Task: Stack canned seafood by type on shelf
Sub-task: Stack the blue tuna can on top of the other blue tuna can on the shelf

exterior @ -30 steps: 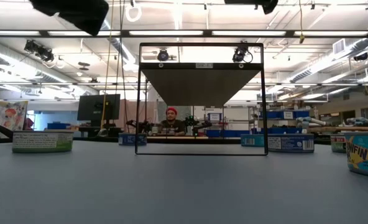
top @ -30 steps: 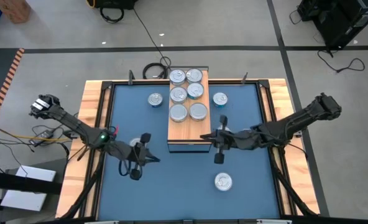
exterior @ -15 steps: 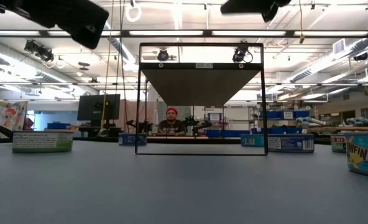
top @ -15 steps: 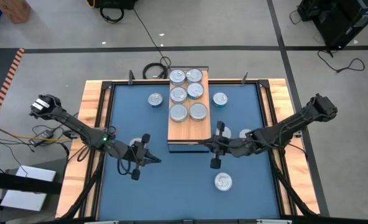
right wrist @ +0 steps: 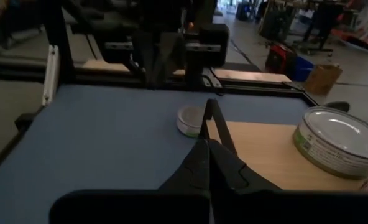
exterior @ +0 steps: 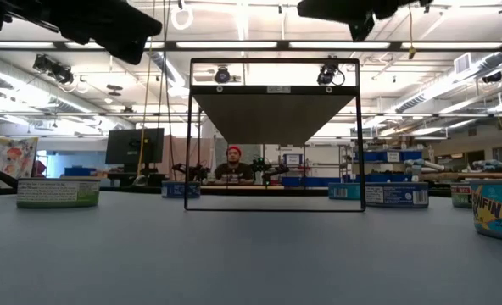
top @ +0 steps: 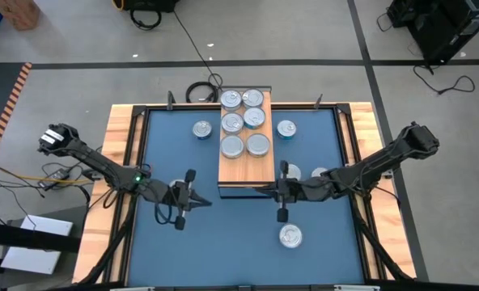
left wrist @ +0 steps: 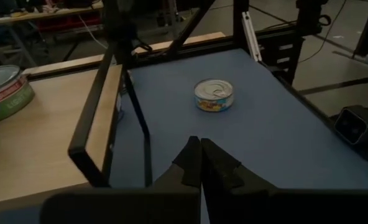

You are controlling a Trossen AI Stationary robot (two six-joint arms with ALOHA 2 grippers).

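Canned seafood is lying in several places: six tins (top: 244,121) are sitting in pairs on the far two thirds of the shelf (top: 246,174), whose near end is showing bare wood up to its dark edge. Going from the left of the blue worktop (top: 223,242), one tin (top: 201,129) is resting just beside the shelf's left edge, with another standing nearer, partly hidden under the left arm. The left tool (top: 192,200) is hovering over the mat, near the shelf's near-left corner, its fingers (left wrist: 199,163) pressed together and holding nothing. Right of the shelf, a teal-sided tin (top: 286,128) is sitting close to its far right edge. The right tool (top: 281,192) is hanging at the shelf's near-right corner, clenched and empty. Two more tins (top: 319,174) are partly hidden under that arm, and a last tin (top: 290,236) is lying alone toward the near edge.
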